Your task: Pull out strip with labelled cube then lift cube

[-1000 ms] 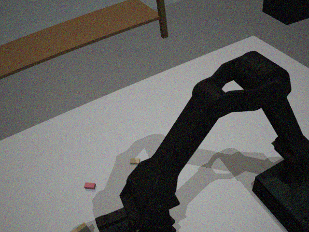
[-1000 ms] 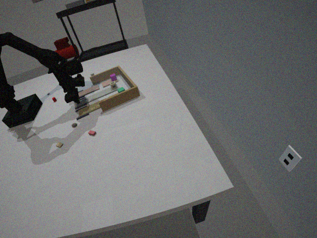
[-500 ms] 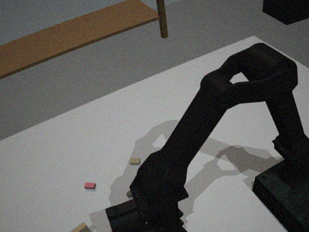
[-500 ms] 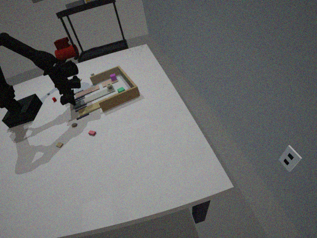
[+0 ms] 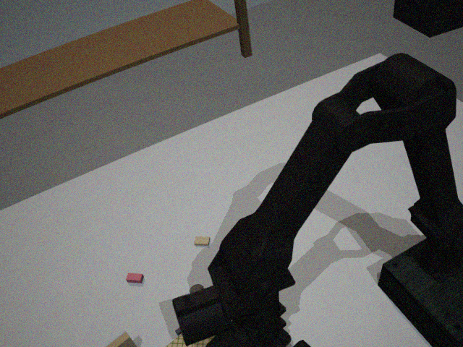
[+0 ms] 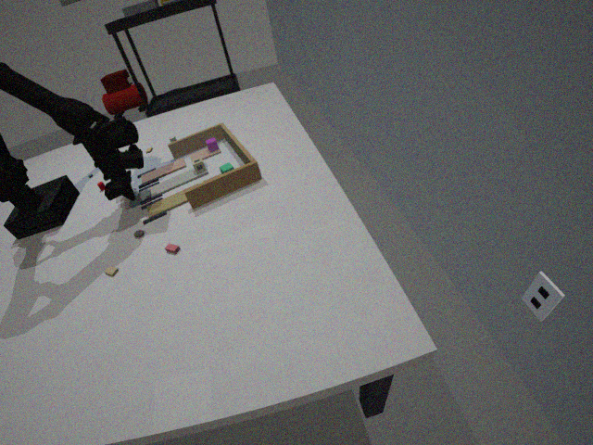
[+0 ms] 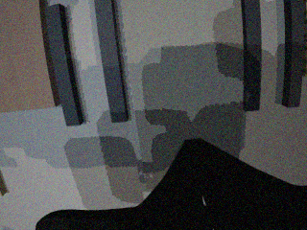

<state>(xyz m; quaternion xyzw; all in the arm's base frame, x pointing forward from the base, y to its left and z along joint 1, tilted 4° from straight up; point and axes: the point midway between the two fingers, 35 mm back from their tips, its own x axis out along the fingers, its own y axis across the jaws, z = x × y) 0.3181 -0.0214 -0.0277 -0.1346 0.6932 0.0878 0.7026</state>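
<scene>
The labelled cube (image 6: 199,166) is pale with a dark mark and sits on the middle, pale grey strip (image 6: 179,182) (image 7: 163,24). A pinkish strip (image 6: 165,170) shows a gap before its far piece (image 6: 200,155), near the purple block (image 6: 211,145). A yellowish patterned strip (image 6: 167,203) runs in behind the near wall; a green block (image 6: 226,167) is partly hidden by that wall. My gripper (image 6: 132,197) (image 7: 192,147) is shut with nothing visible between its fingers, tips down at the middle strip's near end. Whether the tips touch the strip is hidden.
A wooden frame (image 6: 224,184) surrounds the strips' far ends. Dark rails (image 6: 154,218) (image 7: 112,62) flank the strips. A pink-red block (image 5: 134,277) (image 6: 172,248), a tan block (image 5: 202,241) (image 6: 111,271) and a dark disc (image 5: 196,288) (image 6: 139,234) lie outside it.
</scene>
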